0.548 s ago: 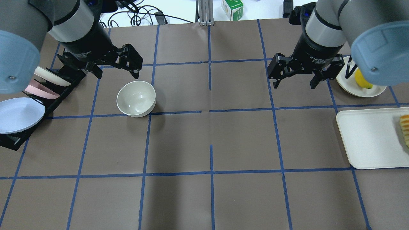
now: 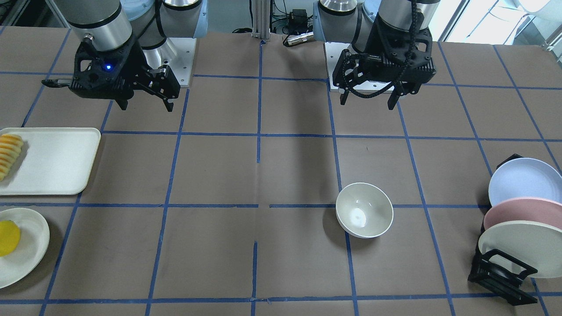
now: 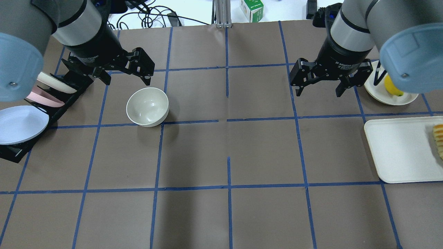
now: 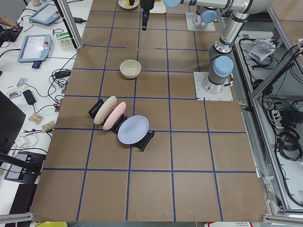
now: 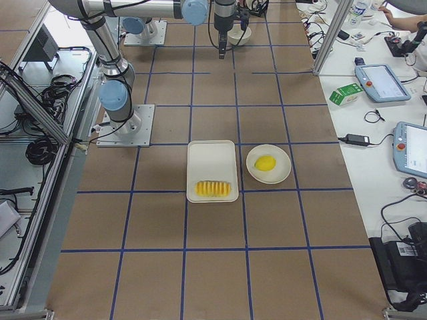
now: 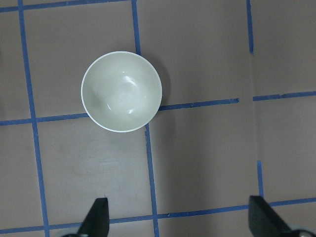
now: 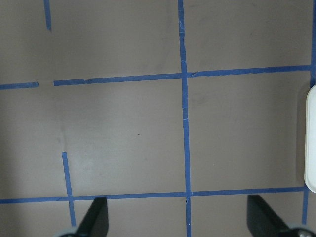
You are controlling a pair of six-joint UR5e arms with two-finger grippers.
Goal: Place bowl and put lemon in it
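Observation:
The cream-white bowl (image 3: 147, 106) stands upright and empty on the table's left half; it also shows in the front view (image 2: 364, 210) and the left wrist view (image 6: 121, 91). My left gripper (image 3: 127, 79) hangs open and empty above the table, just beyond the bowl and clear of it. The yellow lemon (image 3: 392, 88) lies on a flat cream plate (image 3: 380, 97) at the far right, partly hidden by my right arm; it shows fully in the right view (image 2: 9, 237). My right gripper (image 3: 318, 91) is open and empty, left of that plate.
A black rack (image 3: 71, 91) holds a cream, a pink and a blue plate (image 3: 20, 124) at the left edge. A rectangular cream tray (image 3: 398, 152) with sliced pieces (image 3: 439, 140) lies at the right. A green carton (image 3: 252, 9) stands beyond the table.
The right gripper has not visibly moved. The bowl, the lemon and the left gripper have not visibly moved.

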